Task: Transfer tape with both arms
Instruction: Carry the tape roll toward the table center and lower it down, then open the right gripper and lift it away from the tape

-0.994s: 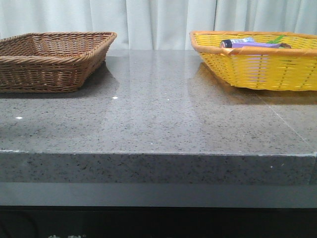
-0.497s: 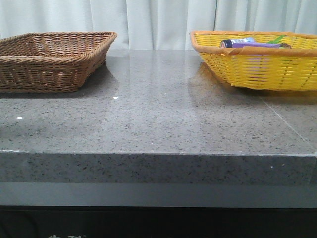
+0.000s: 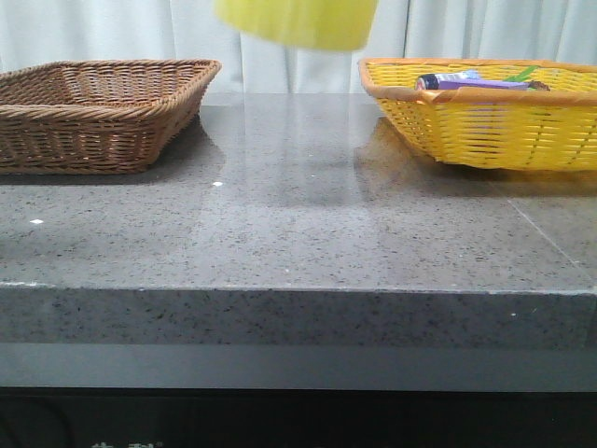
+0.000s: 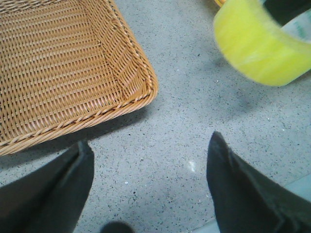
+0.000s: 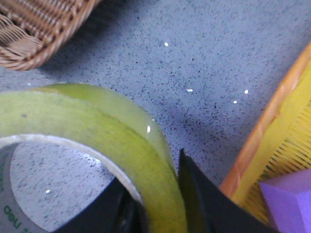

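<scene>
Now the grey speckled surface (image 3: pixel 298 224) carries two baskets: a brown wicker basket (image 3: pixel 98 112) at the far left and a yellow basket (image 3: pixel 485 121) at the far right. Inside the yellow basket lies a purple block (image 5: pixel 291 201), with some smaller items beside it that are too small to name.

The tape (image 3: pixel 297 22) is in the air, above the surface and between the two baskets; in the front view only its yellow lower part shows, at the top edge and blurred. In the right wrist view the right gripper (image 5: pixel 155 206) holds the roll: one black finger is inside the white core with green print, the other is on the outside, and the yellow wall of the tape is clamped between them, as far as the close view allows to see.

The left gripper (image 4: pixel 148 184) stands wide, with nothing between its fingers (image 4: pixel 243 189). It hangs over bare surface just beside the corner of the brown basket, and the tape is apart from it.
</scene>
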You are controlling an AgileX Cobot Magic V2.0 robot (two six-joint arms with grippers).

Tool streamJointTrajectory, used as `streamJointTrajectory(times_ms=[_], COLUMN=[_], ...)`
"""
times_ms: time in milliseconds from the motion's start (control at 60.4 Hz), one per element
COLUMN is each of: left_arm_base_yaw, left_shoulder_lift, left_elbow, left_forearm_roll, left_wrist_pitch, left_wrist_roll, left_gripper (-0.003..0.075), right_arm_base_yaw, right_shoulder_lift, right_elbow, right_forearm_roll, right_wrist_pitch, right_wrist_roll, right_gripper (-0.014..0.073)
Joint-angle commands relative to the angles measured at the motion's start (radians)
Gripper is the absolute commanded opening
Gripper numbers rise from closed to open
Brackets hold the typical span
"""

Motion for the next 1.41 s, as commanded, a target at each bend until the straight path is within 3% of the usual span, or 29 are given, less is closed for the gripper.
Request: streamJointTrajectory(times_ms=[0, 497, 629, 927, 1209, 1391], left_arm_base_yaw=[-0.007, -0.007, -0.007, -0.007, -0.007, -0.007], left_shoulder_lift=[-0.004, -0.004, -0.004, -0.004, -0.004, -0.004], left_elbow=[-0.035, -0.035, -0.035, -0.035, -0.035, -0.035], left_forearm_roll=[-0.010, -0.010, -0.010, -0.010, -0.010, -0.010], left_wrist_pitch=[-0.071, -0.071, -0.071, -0.071, -0.071, -0.071], left_wrist_roll=[-0.002, -0.002, -0.002, -0.002, -0.002, -0.002], left_gripper=[0.0491, 0.0491, 0.0491, 0.0490, 0.0490, 0.0490], right_arm_base_yaw=[0.001, 0.010, 0.010, 0.010, 0.010, 0.010], right_shoulder_lift=[-0.019, 0.136, 0.147, 0.158, 0.127, 0.041], right_elbow=[-0.033, -0.033, -0.033, -0.034, -0.038, -0.036], right_forearm_roll=[-0.009, -0.009, -0.009, -0.009, -0.008, -0.009], right_wrist_pitch=[-0.082, -0.111, -0.112, -0.122, -0.130, -0.166], right_wrist_roll=[-0.012, -0.117, -0.117, -0.117, -0.104, -0.010], right_gripper=[0.0118, 0.0126, 0.0180, 0.0409, 0.0414, 0.0414])
